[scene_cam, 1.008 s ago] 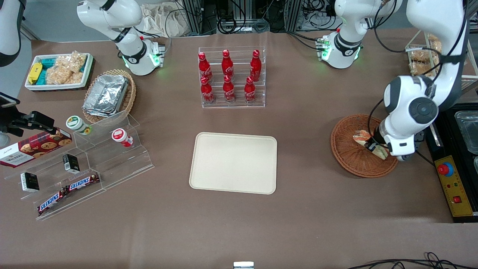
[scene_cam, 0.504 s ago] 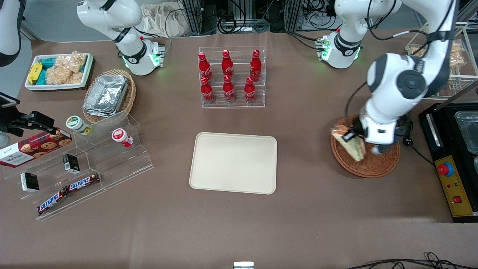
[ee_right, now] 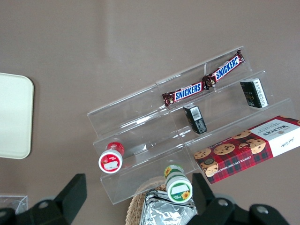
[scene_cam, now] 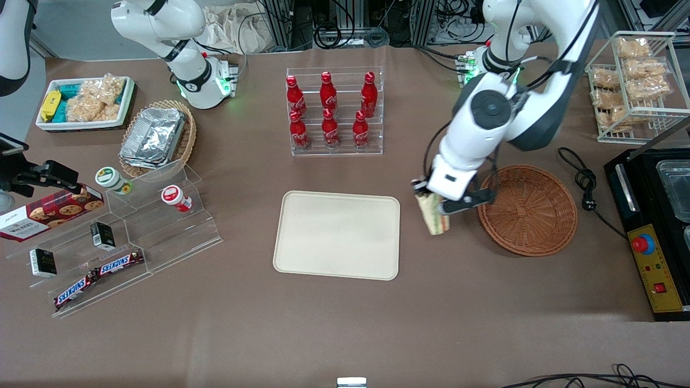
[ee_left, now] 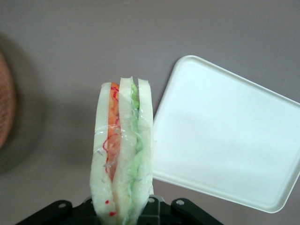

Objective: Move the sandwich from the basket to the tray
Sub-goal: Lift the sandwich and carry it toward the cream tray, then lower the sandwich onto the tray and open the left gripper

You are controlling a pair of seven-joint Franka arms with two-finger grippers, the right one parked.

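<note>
In the last second I've lifted the sandwich (scene_cam: 433,214) clear of the wicker basket (scene_cam: 531,210); my gripper (scene_cam: 431,207) is clamped on it, over bare table between basket and tray (scene_cam: 338,235). The basket sits empty, so I judge only carry and set-down on the tray remain.

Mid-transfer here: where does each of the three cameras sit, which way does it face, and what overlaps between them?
Front view: high, facing the robots; whole table, both arms, gripper holding the sandwich between basket and tray.
Left wrist view: looks down past the gripper at the sandwich and tray.
Right wrist view: looks down on the snack shelf; dark finger parts show.
Shared: all three views show the tray.
</note>
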